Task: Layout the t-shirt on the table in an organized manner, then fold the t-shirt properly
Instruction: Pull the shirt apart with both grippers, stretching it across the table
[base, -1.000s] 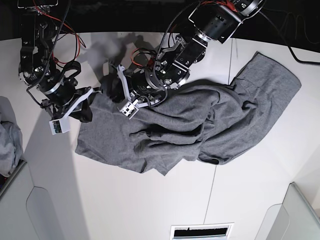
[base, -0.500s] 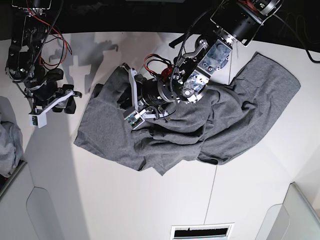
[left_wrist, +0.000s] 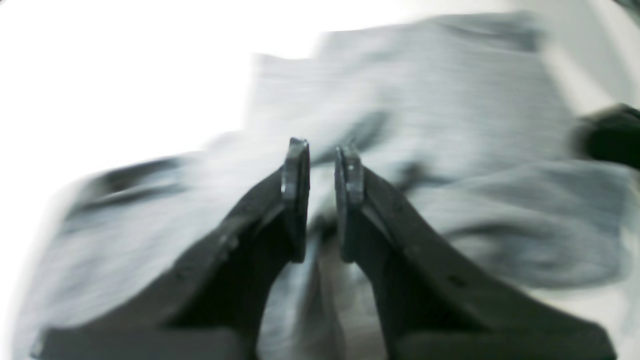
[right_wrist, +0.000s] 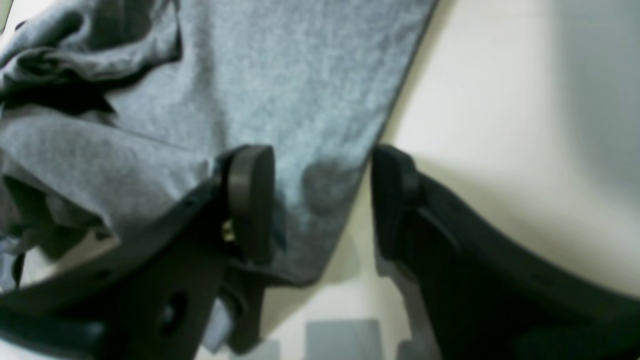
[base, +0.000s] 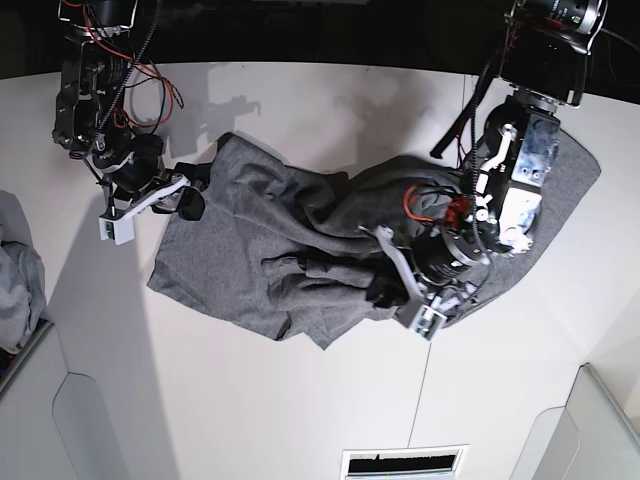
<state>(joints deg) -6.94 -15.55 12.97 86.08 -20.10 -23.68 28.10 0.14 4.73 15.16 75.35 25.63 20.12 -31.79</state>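
T-shirt (base: 300, 255) lies bunched on the counter (base: 250, 420). Right end effector (right_wrist: 320, 200) gapes, straddling its edge: close squarely. Left end effector (left_wrist: 322, 200), nearly clenched, pinches nothing; pull apart evenly.

Bkgd beyond far edge of the white worktop was black, no detail visible. Light grey angled bins sat at lower left (base: 90, 425) and lower right (base: 585, 425) corners. A paler bluish-grey cloth bundle (base: 18, 285) lay at left edge, partly cut off. A white slotted vent plate (base: 404, 463) sat at bottom edge. Lighting was bright overhead, w/ soft shadows near far side.
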